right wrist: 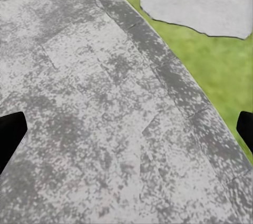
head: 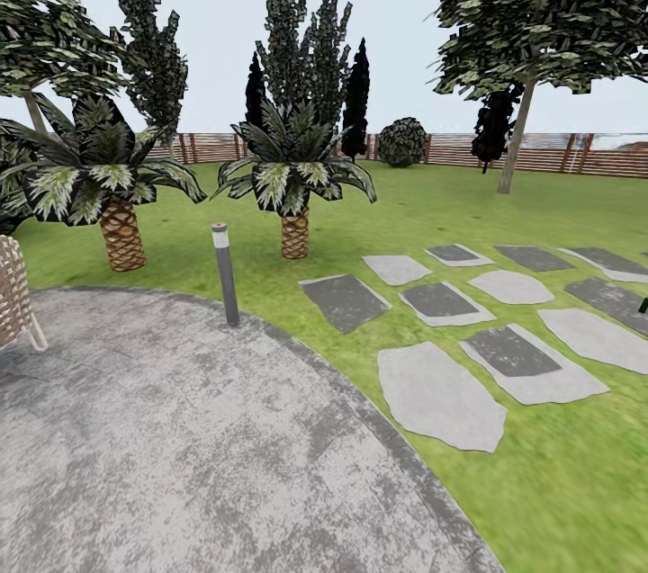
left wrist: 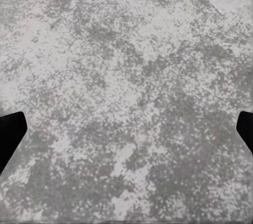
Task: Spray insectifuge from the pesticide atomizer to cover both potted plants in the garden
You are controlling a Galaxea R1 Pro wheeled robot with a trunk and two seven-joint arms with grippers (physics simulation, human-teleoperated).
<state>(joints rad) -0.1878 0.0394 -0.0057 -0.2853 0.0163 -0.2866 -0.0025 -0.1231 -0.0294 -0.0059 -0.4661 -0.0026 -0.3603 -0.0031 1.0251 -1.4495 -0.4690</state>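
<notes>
Green lawn [head: 468, 213] of the garden stretches away ahead of the robot to a brown slatted fence [head: 540, 152], with tall trees [head: 540, 6] above it; the round grey patio [head: 180, 438] is the next largest thing, mottled light and dark, its curved rim [head: 396, 447] sweeping from the left side to the lower right; grey stepping stones [head: 441, 393] lie in the grass beyond that rim, light ones and darker ones in loose rows running off to the right; two scaly-trunked palms [head: 292, 173] stand on the lawn behind the patio, one further left [head: 108, 177]; a woven chair [head: 13, 294] edges in at the far left on the paving; a slim grey bollard lamp [head: 225, 272] stands upright just at the patio's rim, between the palms.

Relative to the claws: the left gripper [left wrist: 126, 129] hangs over bare patio stone, its dark fingertips [left wrist: 10, 134] at opposite edges of the left wrist view, spread wide with nothing between them; the right gripper [right wrist: 126, 129] is likewise spread wide and empty, its fingertips [right wrist: 10, 134] dark at the edges of the right wrist view, with paving directly beneath it, the patio's rim [right wrist: 174, 76] just ahead, then a strip of grass [right wrist: 216, 60] and one pale stepping stone [right wrist: 195, 0] beyond.

The pesticide atomizer just shows at the far right edge of the head view; the potted plants cannot be located from these views.
</notes>
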